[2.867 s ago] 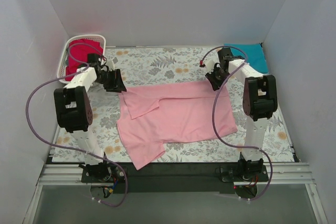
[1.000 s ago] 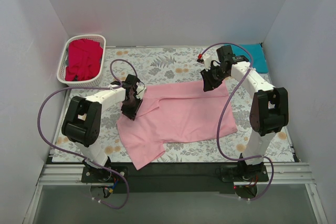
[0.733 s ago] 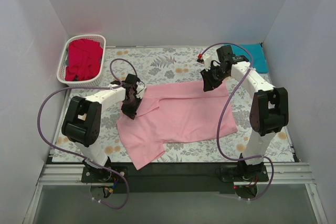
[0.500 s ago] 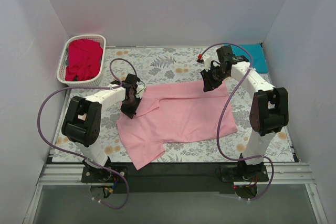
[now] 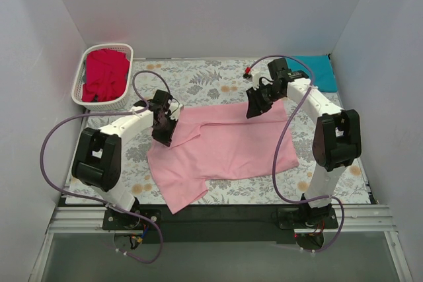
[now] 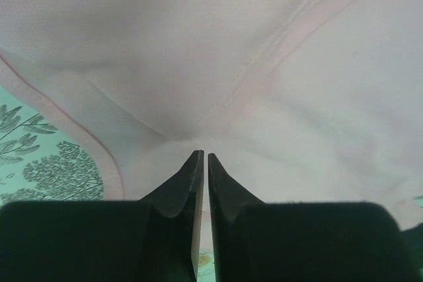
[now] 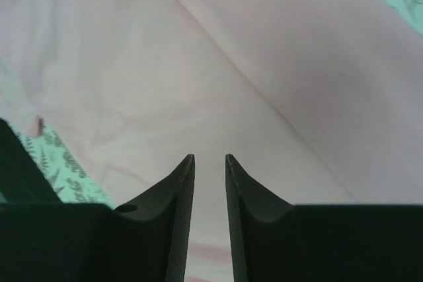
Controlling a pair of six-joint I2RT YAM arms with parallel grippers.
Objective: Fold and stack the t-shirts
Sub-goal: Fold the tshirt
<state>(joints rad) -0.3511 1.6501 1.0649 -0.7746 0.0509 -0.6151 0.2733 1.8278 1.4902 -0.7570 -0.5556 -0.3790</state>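
The light pink t-shirt (image 5: 225, 146) lies spread on the floral tablecloth, its left sleeve folded inward. My left gripper (image 5: 164, 131) is at the shirt's left edge by that sleeve. In the left wrist view its jaws (image 6: 203, 155) are pressed together where creases in the pink cloth (image 6: 264, 64) converge. My right gripper (image 5: 255, 109) is over the shirt's far edge, right of centre. In the right wrist view its jaws (image 7: 209, 156) stand slightly apart above smooth pink cloth (image 7: 231, 64). The red t-shirt (image 5: 106, 74) lies in the basket. The teal t-shirt (image 5: 318, 70) lies at the far right.
The white lattice basket (image 5: 78, 96) stands at the far left corner. Grey walls close in the table on three sides. Purple cables loop from both arms. The floral cloth (image 5: 198, 80) shows bare behind the pink shirt.
My right gripper has moved a little left along the shirt's far edge. My left gripper has shifted slightly toward the near side at the sleeve. The shirt's outline looks unchanged.
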